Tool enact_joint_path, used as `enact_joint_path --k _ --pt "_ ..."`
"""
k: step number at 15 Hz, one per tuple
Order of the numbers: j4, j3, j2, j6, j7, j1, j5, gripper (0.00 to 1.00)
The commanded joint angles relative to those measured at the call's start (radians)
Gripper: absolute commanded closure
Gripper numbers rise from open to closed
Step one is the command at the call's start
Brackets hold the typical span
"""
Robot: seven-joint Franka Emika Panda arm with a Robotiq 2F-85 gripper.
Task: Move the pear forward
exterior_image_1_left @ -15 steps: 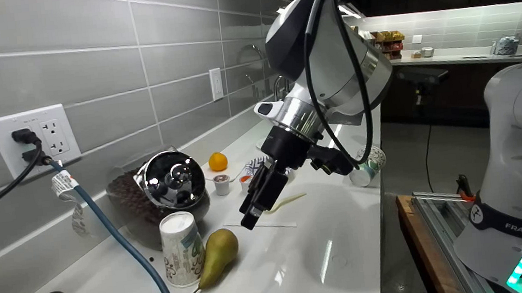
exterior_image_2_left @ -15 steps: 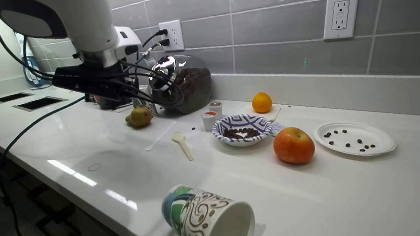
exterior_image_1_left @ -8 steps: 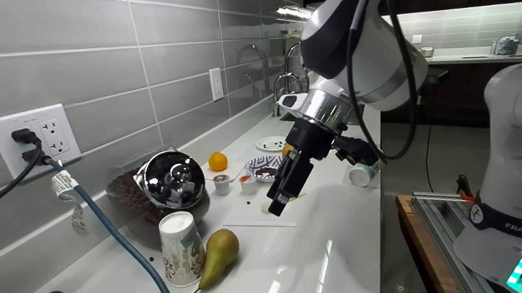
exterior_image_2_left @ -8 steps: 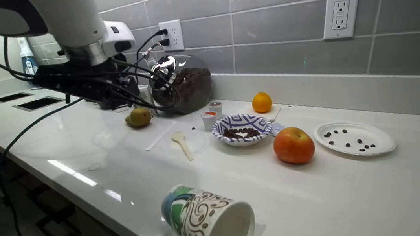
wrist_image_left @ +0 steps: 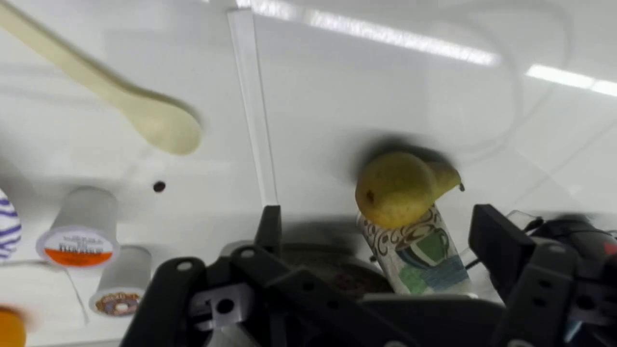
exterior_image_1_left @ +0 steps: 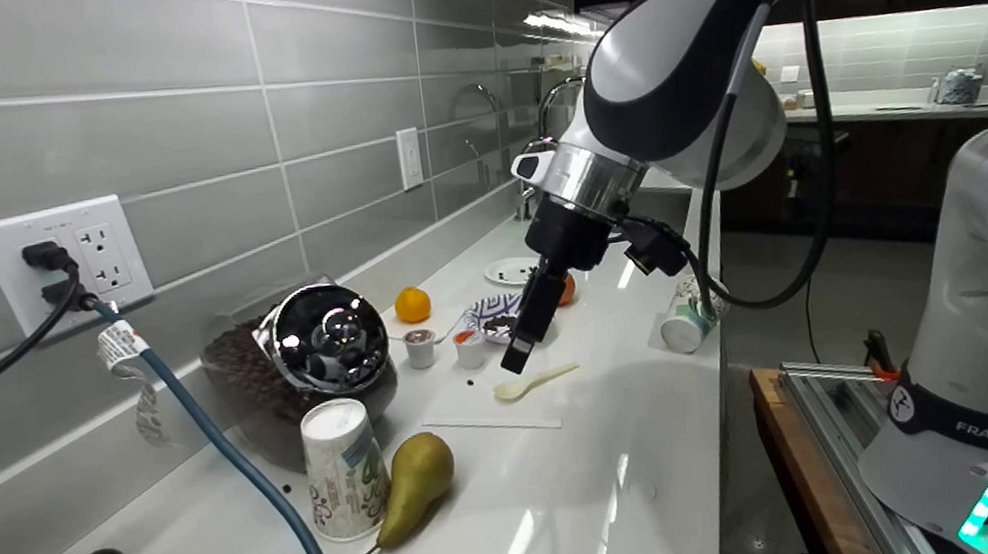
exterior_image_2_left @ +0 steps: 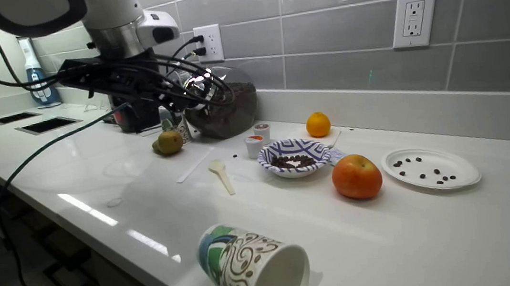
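The yellow-green pear [exterior_image_1_left: 421, 479] lies on its side on the white counter, its stem end pointing away from the spoon. It lies close beside an upside-down paper cup [exterior_image_1_left: 342, 476]; I cannot tell if they touch. The pear also shows in an exterior view [exterior_image_2_left: 169, 142] and in the wrist view [wrist_image_left: 397, 188], broad end toward the camera. My gripper [exterior_image_1_left: 517, 359] hangs tilted above the counter, over the area near the spoon, apart from the pear. In the wrist view the gripper [wrist_image_left: 378, 214] is open with nothing between its fingers; the pear shows beyond the gap.
A jar of dark beans [exterior_image_1_left: 253, 389] lies on its side by the wall behind the cup. A blue cable [exterior_image_1_left: 227, 443] crosses near the pear. A pale spoon [exterior_image_2_left: 222, 175], a patterned bowl [exterior_image_2_left: 269, 165], an apple [exterior_image_2_left: 357, 177], an orange [exterior_image_2_left: 318, 124] and a lying cup [exterior_image_2_left: 249, 263] are on the counter.
My gripper has moved away from the pear and then risen, uncovering the spoon and bowl. The pear and the other objects have not moved.
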Motion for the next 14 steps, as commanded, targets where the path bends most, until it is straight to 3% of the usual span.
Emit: enact_joint_path --k 1,4,6,7,8,9,10,13,14 --pt "0.004 -0.113 -0.079 -0.275 0.209 -0.002 -0.217 0.0" --pt "0.015 -0.235 -0.155 -0.511 0.359 0.013 -0.32 0.0" --pt "-0.015 -0.239 -0.301 -0.65 0.485 -0.072 -0.38 0.0" --pt "-0.029 -0.39 -0.325 -0.615 0.559 0.046 -0.444 0.0" --pt "0.019 -0.288 -0.367 -0.674 0.543 -0.108 -0.406 0.0" --pt "0.018 -0.307 -0.236 -0.594 0.474 -0.029 -0.383 0.0" --pt "0.016 -0.424 -0.275 -0.588 0.545 0.058 -0.455 0.0" --pt "0.014 -0.414 -0.344 -0.616 0.569 0.024 -0.463 0.0" --pt "0.019 -0.299 -0.358 -0.655 0.513 -0.099 -0.384 0.0"
